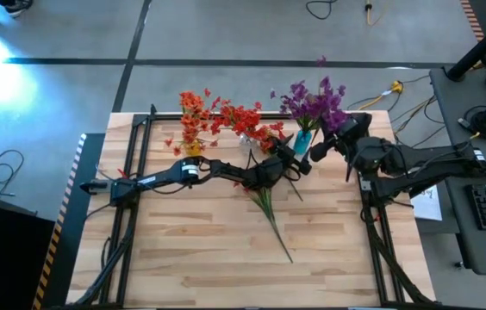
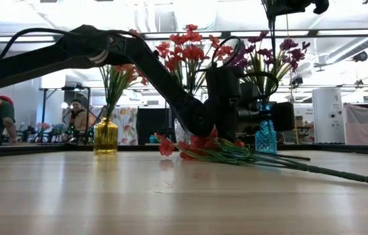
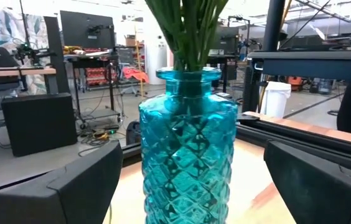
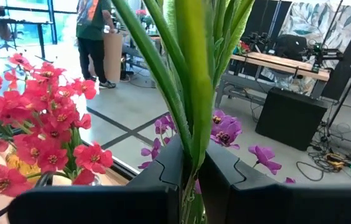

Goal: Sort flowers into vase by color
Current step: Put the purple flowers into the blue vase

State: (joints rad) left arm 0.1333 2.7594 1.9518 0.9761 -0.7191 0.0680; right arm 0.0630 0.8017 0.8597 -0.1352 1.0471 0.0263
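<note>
At the blue vase, your right gripper pinches purple flowers by their stems; the left gripper gapes wide. Red flowers lie on the table: light, floppy, so grip mid-stem.

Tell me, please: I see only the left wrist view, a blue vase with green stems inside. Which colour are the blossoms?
Observer: Purple. The purple flowers stand in the blue vase.
Operator: Where is the right gripper?
Observer: The right gripper is above that vase, shut on green stems.
Operator: Are flowers left on the table?
Observer: Yes, loose red flowers lie on the table beside the left gripper.
</note>
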